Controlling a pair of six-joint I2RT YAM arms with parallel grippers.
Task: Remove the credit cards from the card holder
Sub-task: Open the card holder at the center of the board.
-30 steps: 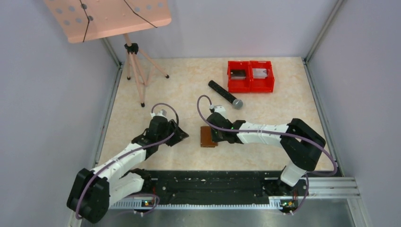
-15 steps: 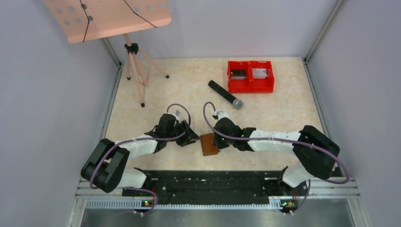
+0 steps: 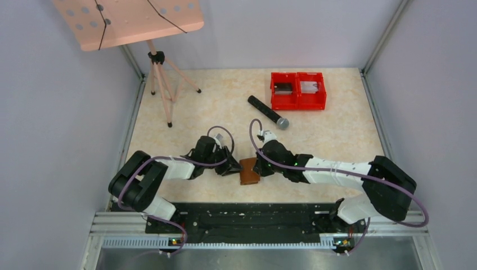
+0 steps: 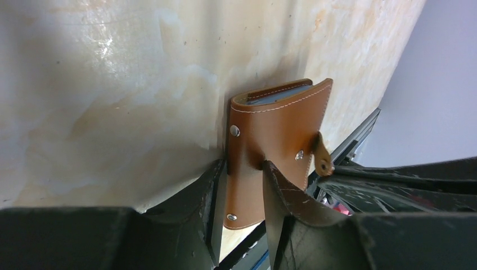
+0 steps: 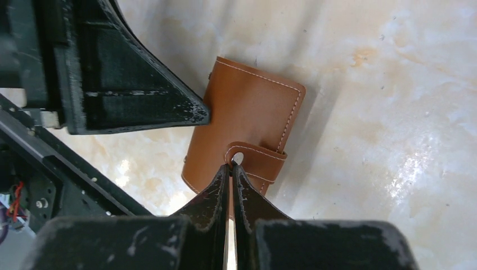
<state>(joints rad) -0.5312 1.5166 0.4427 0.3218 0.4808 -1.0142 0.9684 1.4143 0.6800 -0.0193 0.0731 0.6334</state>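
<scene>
Card holder (image 3: 249, 171), just one: left gripper (image 4: 243, 169) apparently clamps its edge, right gripper (image 5: 232, 166) sits closed at its tab (image 5: 257, 158).

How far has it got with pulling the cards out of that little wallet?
Barely begun. Done: both grippers are at the card holder. In hand: the left gripper has a finger on each side of one end, and the right gripper is shut with its tips at the brown tab. Whether either grips firmly is unclear. Left: the holder lies folded closed with no card out, so opening and emptying it remain.
</scene>
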